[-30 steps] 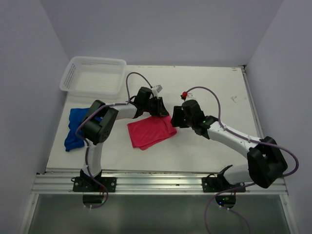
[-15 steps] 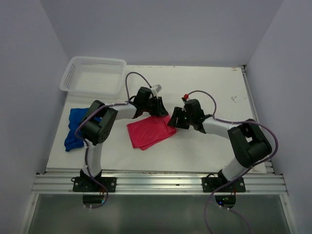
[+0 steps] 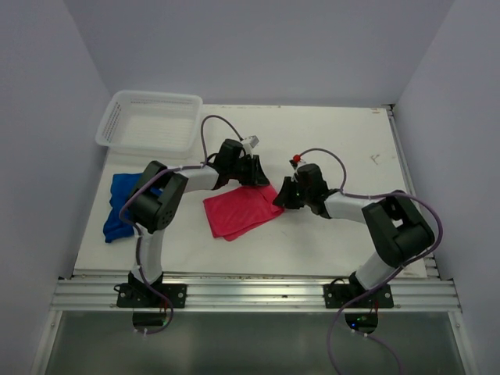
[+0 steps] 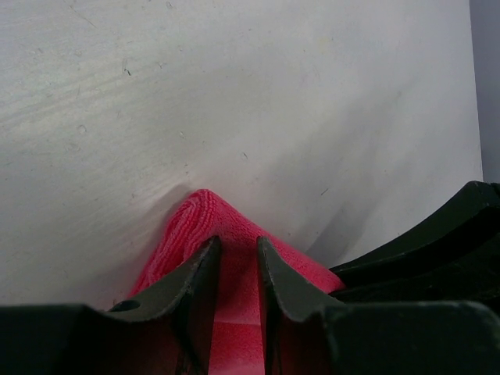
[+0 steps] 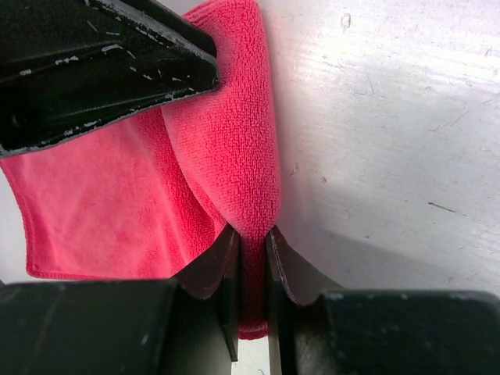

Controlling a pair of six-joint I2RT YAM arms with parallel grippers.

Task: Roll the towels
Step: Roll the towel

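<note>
The pink towel lies flat at the table's middle, and its far right edge is drawn up into a fold. My left gripper is shut on the towel's far corner, with cloth filling the narrow gap between its fingers. My right gripper is shut on the same folded edge a little nearer, and pink cloth is pinched between its pads. The left gripper's black finger shows close ahead in the right wrist view. The blue towel lies crumpled at the left, behind the left arm.
A white mesh basket stands at the back left. A small red-topped fitting sits on the right arm's cable. The side walls close in on both sides, and a metal rail runs along the near edge.
My right arm folded in and its gripper moved down onto the pink towel's right edge, then closed on it. The left gripper stayed put on its corner.
</note>
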